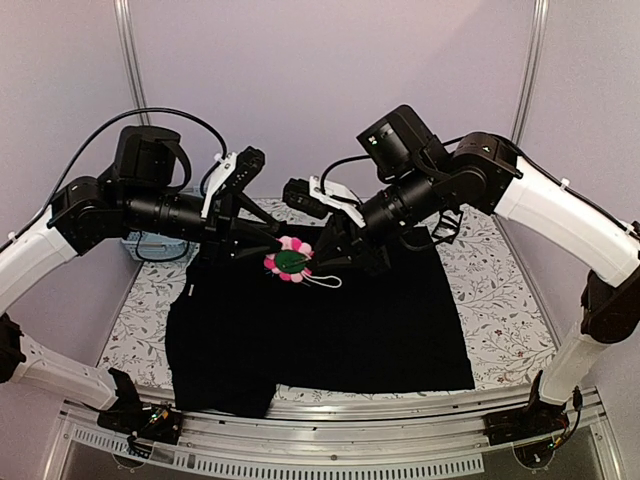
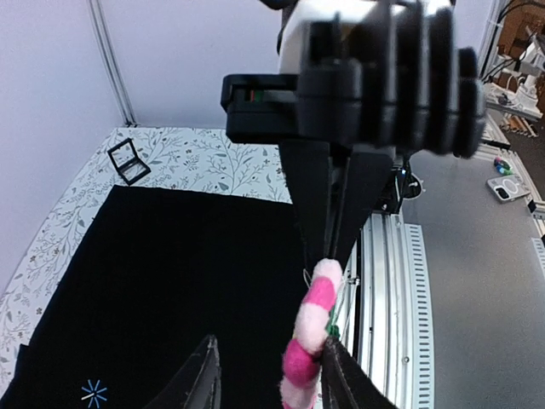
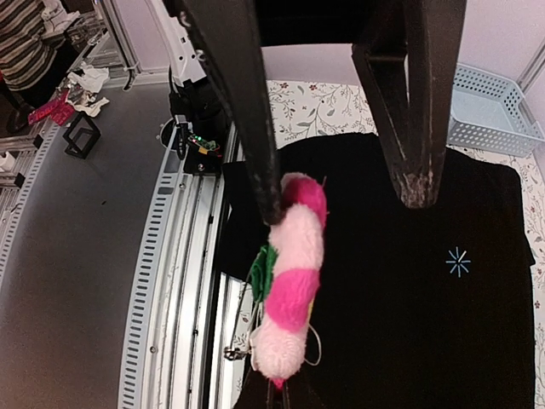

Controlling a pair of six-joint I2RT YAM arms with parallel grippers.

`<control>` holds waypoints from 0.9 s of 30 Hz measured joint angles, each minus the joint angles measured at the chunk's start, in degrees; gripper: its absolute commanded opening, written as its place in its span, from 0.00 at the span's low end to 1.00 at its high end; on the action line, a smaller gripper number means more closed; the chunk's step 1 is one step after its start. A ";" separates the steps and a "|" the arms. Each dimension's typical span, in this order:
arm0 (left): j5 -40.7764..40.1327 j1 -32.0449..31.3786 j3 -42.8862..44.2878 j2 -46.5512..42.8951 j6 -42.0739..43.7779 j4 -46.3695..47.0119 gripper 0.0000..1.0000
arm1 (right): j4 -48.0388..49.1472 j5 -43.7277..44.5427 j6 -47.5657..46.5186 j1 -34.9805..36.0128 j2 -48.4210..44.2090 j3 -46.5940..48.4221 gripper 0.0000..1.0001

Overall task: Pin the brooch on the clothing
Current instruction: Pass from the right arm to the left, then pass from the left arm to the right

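The brooch [image 1: 288, 262], pink-petalled with a green centre, hangs in the air over the far part of the clothing [image 1: 350, 330], a black shirt spread on the table. My right gripper [image 1: 312, 262] is shut on the brooch's edge. In the left wrist view its closed fingers [image 2: 328, 230] pinch the top of the brooch [image 2: 313, 332]. My left gripper [image 2: 269, 341] is open around the brooch: its right finger [image 2: 341, 379] touches the petals and its left finger [image 2: 203, 379] stands apart. In the right wrist view the brooch [image 3: 294, 281] shows edge-on with a metal pin [image 3: 230, 351] hanging from it.
A light-blue star emblem [image 3: 457, 262] marks the shirt's chest. A pale blue basket [image 3: 494, 111] stands by the table's far left corner. A small black stand [image 2: 129, 161] sits on the flowered tablecloth [image 2: 196, 166] beyond the shirt. The slotted metal rail [image 1: 330, 462] runs along the near edge.
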 measured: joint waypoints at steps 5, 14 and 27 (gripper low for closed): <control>0.59 -0.17 0.04 0.72 0.52 -0.79 0.34 | 0.22 -0.35 -1.29 0.48 0.00 0.11 0.00; 3.48 -0.39 0.02 0.33 1.75 -0.98 0.00 | 1.05 -0.28 -2.49 0.52 -0.07 0.02 0.16; 7.54 8.55 -12.85 -9.44 -18.82 22.95 0.00 | 53.79 2.80 8.96 0.39 -22.29 -43.87 0.96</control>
